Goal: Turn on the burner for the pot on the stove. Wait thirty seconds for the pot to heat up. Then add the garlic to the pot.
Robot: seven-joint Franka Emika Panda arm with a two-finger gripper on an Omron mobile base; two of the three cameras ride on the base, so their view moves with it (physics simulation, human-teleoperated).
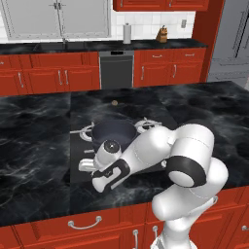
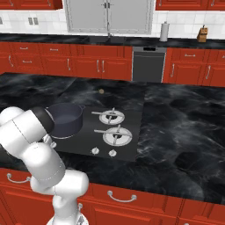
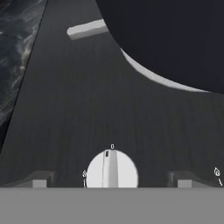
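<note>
Reaching for a stove knob: first step of the task, burner not yet lit.

Seen from the hand, the gripper hangs low over the stove with its jaws spread wide, one tip on each side of a silver knob and holding nothing; its marker points at the zero mark. Next, judged: close on the knob and turn it. The pot sits on the burner just behind the knob and appears empty. The garlic lies on the dark counter beyond the pot, well apart.
</note>
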